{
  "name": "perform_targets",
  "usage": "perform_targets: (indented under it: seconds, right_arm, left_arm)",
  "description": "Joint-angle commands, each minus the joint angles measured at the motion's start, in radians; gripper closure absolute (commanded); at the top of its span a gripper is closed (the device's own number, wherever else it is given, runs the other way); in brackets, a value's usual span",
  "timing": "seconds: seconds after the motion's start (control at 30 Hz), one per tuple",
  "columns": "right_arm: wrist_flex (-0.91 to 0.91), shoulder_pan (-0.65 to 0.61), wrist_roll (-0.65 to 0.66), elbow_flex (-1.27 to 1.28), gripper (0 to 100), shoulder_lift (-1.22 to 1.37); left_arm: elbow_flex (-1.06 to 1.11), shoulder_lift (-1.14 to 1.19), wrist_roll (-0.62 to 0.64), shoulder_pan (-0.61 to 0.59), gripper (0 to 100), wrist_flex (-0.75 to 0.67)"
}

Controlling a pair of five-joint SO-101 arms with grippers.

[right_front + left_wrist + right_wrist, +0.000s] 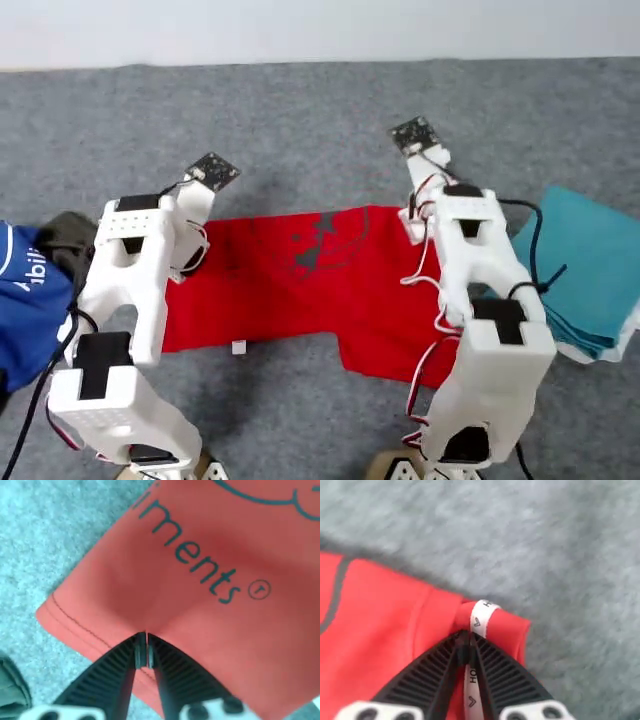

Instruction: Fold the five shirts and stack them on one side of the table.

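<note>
- The red shirt (300,275) is lying spread flat across the middle of the tabletop (300,130), stretching between the two arms, with its dark print facing up.
- The left gripper (142,652) is clenching the red shirt (200,580) just inside its stitched hem, at the end of the shirt nearer the tabletop's left edge; the jaws are pressing together with the cloth puckering up between them.
- The right gripper (465,647) is grasping the red shirt (380,630) at the far corner of its other end — the jaws are pinching a rolled fold of fabric where a strip of white tape (481,614) is curling over.
- A small white tag (238,347) is sticking out from the shirt's near edge.
- A folded teal shirt (590,260) is sitting at the tabletop's right edge, just beside the right arm.
- A blue shirt (25,300) is lying bunched at the left edge, with a dark garment (65,235) touching it on the far side.
</note>
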Motion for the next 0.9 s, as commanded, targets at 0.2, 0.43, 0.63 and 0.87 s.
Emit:
perform_targets:
  seconds: [0.2,0.43,0.63,0.87]
  right_arm:
    - [0.232,-0.005,0.002,-0.262,98.4,-0.021]
    - [0.415,-0.074,0.0,-0.267,98.3,-0.163]
    - [0.507,-0.068,-0.009,-0.267,98.8,-0.352]
    - [0.587,0.093,-0.13,-0.267,98.9,-0.559]
  left_arm:
    - [-0.036,-0.074,0.011,0.009,99,0.066]
    - [-0.094,-0.241,0.015,0.064,99,0.153]
    - [-0.093,-0.376,0.172,0.215,93,0.187]
    - [-0.088,-0.385,0.264,0.525,94,0.15]
